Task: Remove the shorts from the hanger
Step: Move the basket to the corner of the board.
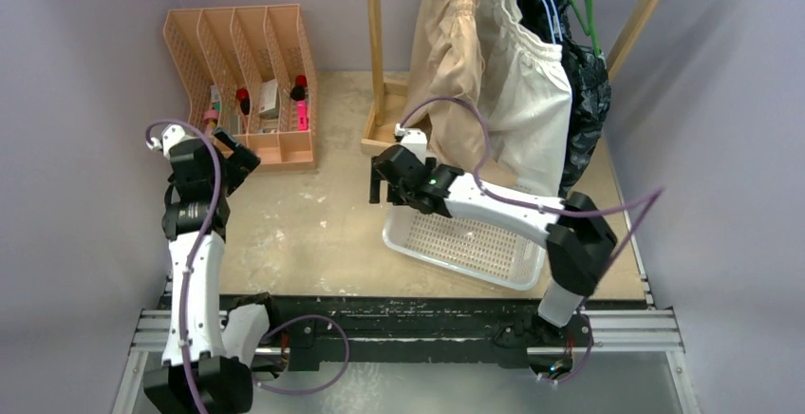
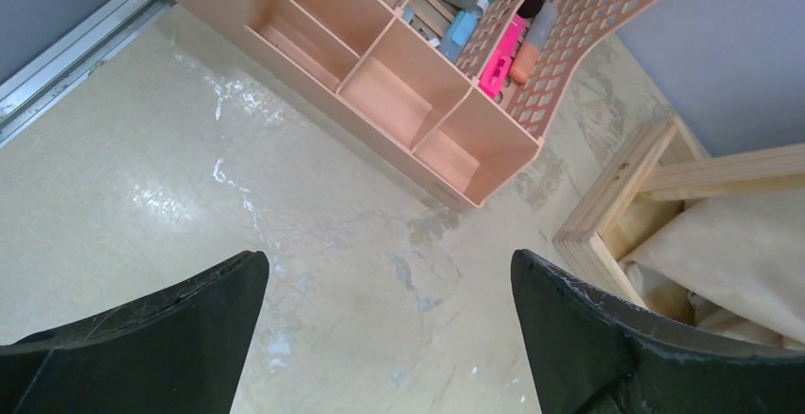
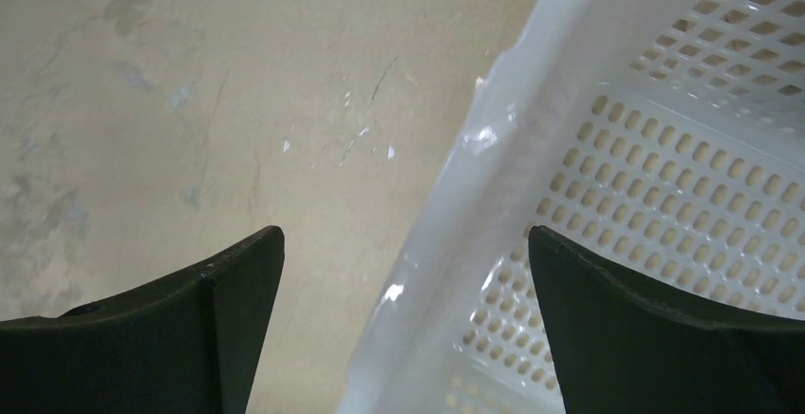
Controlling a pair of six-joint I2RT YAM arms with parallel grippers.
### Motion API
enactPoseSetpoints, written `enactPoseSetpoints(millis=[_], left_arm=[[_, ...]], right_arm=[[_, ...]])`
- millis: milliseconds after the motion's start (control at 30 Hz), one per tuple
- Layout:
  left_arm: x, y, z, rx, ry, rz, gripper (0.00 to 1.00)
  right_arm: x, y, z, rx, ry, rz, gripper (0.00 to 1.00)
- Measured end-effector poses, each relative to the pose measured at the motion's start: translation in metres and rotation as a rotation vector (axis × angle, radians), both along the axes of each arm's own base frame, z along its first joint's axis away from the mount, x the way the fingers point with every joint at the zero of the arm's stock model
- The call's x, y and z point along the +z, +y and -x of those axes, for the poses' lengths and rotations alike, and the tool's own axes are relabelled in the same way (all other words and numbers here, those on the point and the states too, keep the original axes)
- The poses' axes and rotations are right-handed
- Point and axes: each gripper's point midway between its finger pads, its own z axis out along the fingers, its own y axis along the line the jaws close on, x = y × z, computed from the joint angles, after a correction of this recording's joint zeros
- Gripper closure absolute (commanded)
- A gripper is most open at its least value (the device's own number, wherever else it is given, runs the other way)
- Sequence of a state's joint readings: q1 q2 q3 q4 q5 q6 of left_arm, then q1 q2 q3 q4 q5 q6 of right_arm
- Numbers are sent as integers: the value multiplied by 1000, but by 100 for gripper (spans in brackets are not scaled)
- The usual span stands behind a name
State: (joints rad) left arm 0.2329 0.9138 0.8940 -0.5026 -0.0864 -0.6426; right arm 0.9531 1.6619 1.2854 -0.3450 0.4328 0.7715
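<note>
1. Top external: tan soft-fabric shorts (image 1: 446, 63), white shorts (image 1: 527, 101) and dark shorts (image 1: 584, 82) all hang on the rack, well apart from the left arm only. Right end effector (image 1: 380, 186) hovers at the corner of the white perforated plastic basket (image 1: 475, 243); left end effector (image 1: 237, 159) is near the peach slotted organiser (image 1: 252, 63).
2. Left wrist: jaws wide, empty. Risk: reaching across could clip the wooden rack base (image 2: 608, 215).
3. Right wrist: jaws wide, empty, straddling the basket rim. Risk: a careless lift snags the rim; a one-armed tug may drag the hanger off too.
</note>
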Motion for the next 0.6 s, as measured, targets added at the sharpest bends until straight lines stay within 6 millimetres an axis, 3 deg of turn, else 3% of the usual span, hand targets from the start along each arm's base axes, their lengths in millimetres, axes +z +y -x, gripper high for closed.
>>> enactPoseSetpoints(millis=[167,300,400,600], left_arm=[[18,-5,22,1,-47,-12,0],[28,1,37,50,-47,-35,0],[40,13,49,134,-45,-57,0],[63,39,80,322,-77,-128,0]], right_arm=[[-33,21,-21,-13,35,71,1],[-40,42,-24,43,24,99,1],[-35,73,-3,145,25,70,1],[-17,151,62,429,14,-40,1]])
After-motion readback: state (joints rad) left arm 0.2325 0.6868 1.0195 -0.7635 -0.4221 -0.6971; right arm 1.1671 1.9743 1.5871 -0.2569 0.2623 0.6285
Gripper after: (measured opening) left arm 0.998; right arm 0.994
